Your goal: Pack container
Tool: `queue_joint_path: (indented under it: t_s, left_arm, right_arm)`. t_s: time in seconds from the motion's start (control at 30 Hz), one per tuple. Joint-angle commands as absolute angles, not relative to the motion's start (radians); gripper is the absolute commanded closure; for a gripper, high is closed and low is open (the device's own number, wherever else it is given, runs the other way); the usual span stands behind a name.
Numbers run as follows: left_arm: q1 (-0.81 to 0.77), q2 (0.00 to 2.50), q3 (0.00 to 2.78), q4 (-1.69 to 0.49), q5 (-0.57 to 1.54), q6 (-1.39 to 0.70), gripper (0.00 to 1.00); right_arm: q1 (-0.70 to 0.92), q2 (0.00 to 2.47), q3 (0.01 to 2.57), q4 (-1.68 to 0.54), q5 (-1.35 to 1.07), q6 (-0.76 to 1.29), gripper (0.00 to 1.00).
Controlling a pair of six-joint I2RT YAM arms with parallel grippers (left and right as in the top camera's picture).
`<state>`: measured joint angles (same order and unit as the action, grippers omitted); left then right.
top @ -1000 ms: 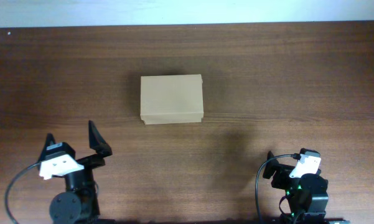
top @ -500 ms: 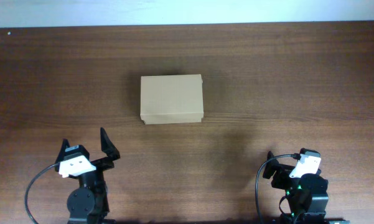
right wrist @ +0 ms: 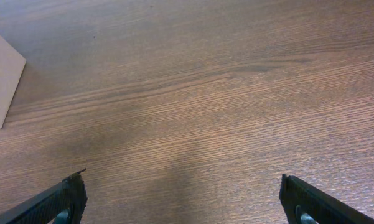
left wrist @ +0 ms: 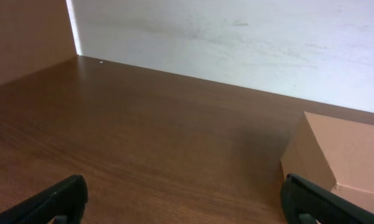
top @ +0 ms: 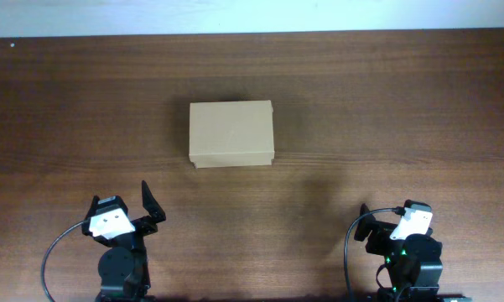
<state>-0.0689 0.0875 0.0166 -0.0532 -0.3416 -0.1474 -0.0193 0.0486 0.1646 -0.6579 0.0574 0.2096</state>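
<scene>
The container point(top: 231, 133) is a plain tan cardboard box with its lid shut, lying on the table's middle. It also shows at the right edge of the left wrist view point(left wrist: 345, 158) and as a corner at the left edge of the right wrist view point(right wrist: 0, 81). My left gripper point(top: 134, 210) is open and empty at the front left, well short of the box; its fingers frame bare wood in the left wrist view point(left wrist: 187, 202). My right gripper point(top: 386, 220) is open and empty at the front right, over bare wood in the right wrist view point(right wrist: 183, 199).
The dark wooden table point(top: 386, 101) runs back to a white wall point(top: 252, 15). The wall and a brown side panel point(left wrist: 25, 31) show in the left wrist view. No other objects are in sight.
My left arm has drawn back toward the front edge and shifted right. The right arm and the box have not moved.
</scene>
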Motion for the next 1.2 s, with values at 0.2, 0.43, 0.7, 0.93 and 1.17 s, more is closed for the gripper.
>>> queue_joint_path:
  t_s: [0.2,0.43,0.7,0.93,1.17]
  left_arm:
    - [-0.063,0.076,0.009,-0.054,-0.345,-0.149,0.00]
    - [-0.063,0.076,0.009,-0.054,-0.345,-0.149,0.00]
    - [-0.063,0.076,0.009,-0.054,-0.345,-0.149,0.00]
    - [-0.063,0.076,0.009,-0.054,-0.345,-0.149,0.00]
    - [-0.063,0.076,0.009,-0.054,-0.345,-0.149,0.00]
  right_arm:
    - [-0.027,0.037,0.157,-0.658,0.052,0.219,0.01]
    - [-0.027,0.037,0.157,-0.658,0.052,0.219,0.01]
    - [-0.027,0.037,0.157,-0.658,0.052,0.219,0.01]
    - [-0.027,0.037,0.157,-0.658,0.052,0.219,0.01]
    - [-0.027,0.037,0.157,-0.658,0.052,0.219,0.01]
